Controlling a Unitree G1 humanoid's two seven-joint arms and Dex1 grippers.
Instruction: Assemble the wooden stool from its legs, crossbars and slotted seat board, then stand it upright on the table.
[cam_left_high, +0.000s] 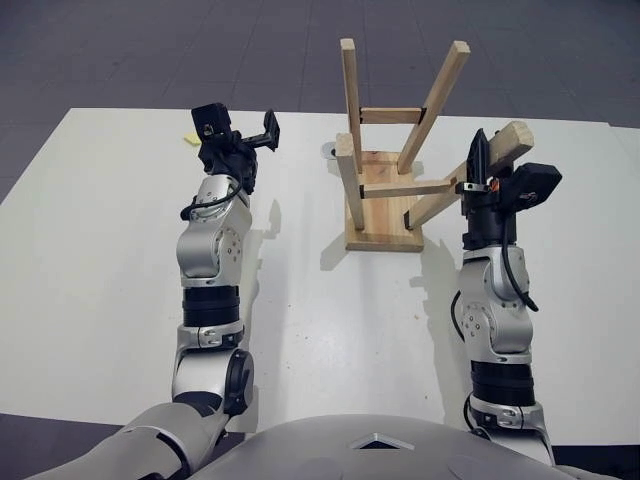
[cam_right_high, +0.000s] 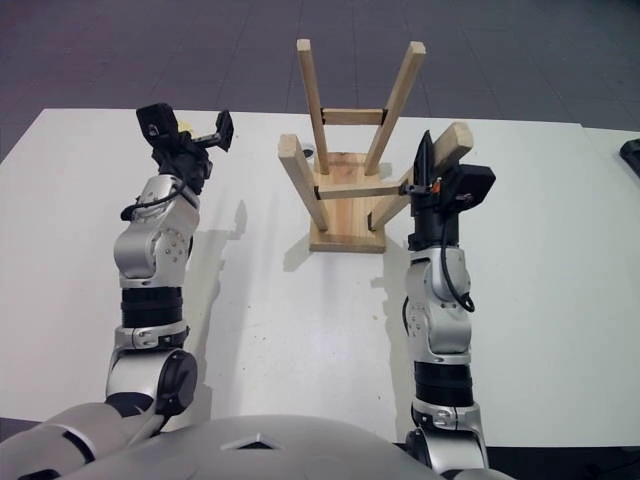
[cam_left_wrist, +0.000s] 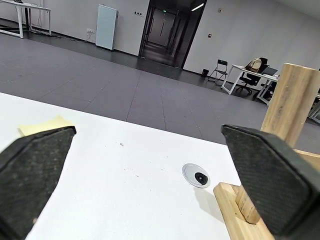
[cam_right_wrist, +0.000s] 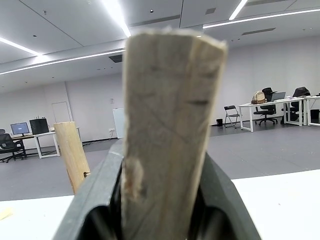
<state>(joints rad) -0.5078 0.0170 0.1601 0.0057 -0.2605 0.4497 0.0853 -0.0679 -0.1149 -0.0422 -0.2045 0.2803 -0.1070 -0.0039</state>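
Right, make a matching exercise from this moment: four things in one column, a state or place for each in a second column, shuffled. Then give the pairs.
Things
1. black two-finger left gripper
2. black two-finger right gripper
3. pale wooden stool
4. small yellow paper note

States and places
A. upside down, seat board on the white table
B. open, holding nothing
C. lying flat on the table, on the robot's left side
D. shut on one stool leg

Pairs: 1-B, 2-D, 3-A, 4-C.

The right pincer (cam_right_wrist: 159, 205) is clamped on a pale square-section wooden stool leg (cam_right_wrist: 172, 125), with one dark finger (cam_right_wrist: 95, 200) on each side. A second light wooden leg (cam_right_wrist: 72, 155) stands beyond, over the white surface (cam_right_wrist: 280, 200).
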